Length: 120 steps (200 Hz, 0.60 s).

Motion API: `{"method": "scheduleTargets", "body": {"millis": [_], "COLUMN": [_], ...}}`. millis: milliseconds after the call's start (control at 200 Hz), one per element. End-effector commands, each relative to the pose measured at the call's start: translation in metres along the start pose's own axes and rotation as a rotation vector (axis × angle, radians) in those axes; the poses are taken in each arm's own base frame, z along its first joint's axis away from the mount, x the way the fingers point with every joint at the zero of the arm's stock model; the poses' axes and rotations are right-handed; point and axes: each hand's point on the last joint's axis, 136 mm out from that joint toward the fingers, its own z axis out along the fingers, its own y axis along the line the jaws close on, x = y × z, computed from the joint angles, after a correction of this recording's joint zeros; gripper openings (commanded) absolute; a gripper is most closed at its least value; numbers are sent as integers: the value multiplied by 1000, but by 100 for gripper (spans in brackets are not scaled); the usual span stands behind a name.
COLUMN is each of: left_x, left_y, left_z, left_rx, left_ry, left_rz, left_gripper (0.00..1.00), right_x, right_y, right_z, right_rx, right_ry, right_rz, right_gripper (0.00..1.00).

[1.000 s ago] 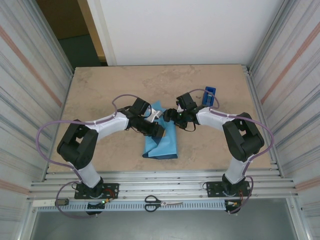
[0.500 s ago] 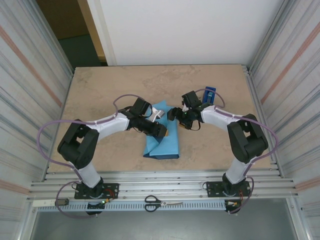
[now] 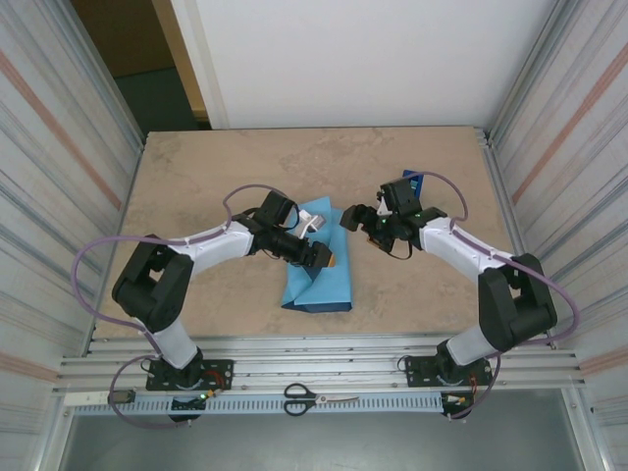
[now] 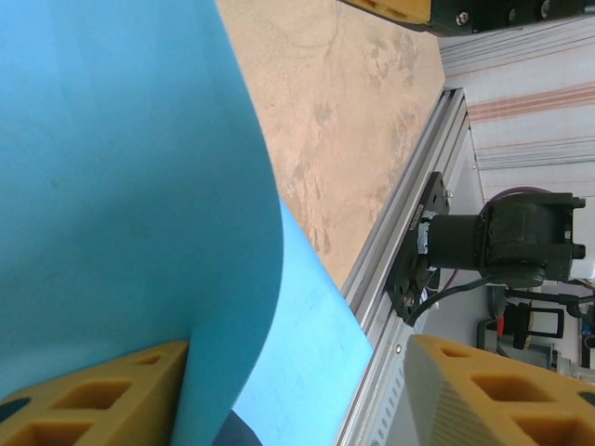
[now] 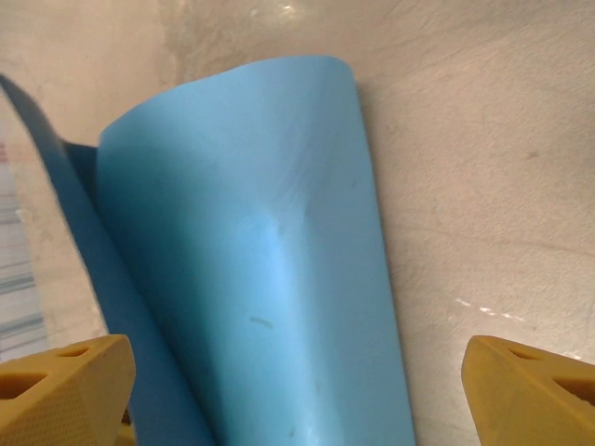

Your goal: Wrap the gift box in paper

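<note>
At the middle of the bench (image 3: 196,177), the paper (image 3: 316,273) lay loosely folded over the gift box (image 3: 313,224), wrapping seemingly half done, ends unsealed, while the left pincer (image 3: 324,257) and right pincer (image 3: 351,218) gaped, clamping nothing.

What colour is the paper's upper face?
The paper is sky blue, clearest from the right wrist.

The paper (image 3: 319,285) lies on the table (image 3: 196,177), tape dispenser (image 3: 413,180) behind-right.
</note>
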Motion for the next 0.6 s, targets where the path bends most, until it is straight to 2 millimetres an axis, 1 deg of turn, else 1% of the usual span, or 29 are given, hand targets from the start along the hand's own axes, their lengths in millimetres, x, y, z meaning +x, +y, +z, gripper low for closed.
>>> {"method": "scheduleTargets", "body": {"millis": [0,50,145,266,331,406,521,596], "left_x": [31,30,30,29,30,30,32,33], "left_y": [54,53,52,51,52,52,53,53], "left_z": [17,16,16,17,18,18,18,18], "left_rx": [-165,-161,-156,-142,-143,-142,-144,-143], "left_ry": [71,68,67,70,72,73,78,79], "left_rz": [-74,-69,-65,-67,-69,-71,-72,-74], "left_gripper": [69,76,82,84,85,86,87,87], "right_x": [6,11,18,25,26,28,31,32], "right_y": [12,19,25,33,33,37,35,24], "right_z": [0,4,11,19,24,28,34,39], "right_rx": [-75,-104,-107,-128,-119,-131,-100,-37], "right_ry": [28,61,102,142,157,176,199,216], "right_rz": [-12,-19,-46,-58,-55,-68,-72,-59], "right_gripper": [91,91,92,93,94,94,95,92]}}
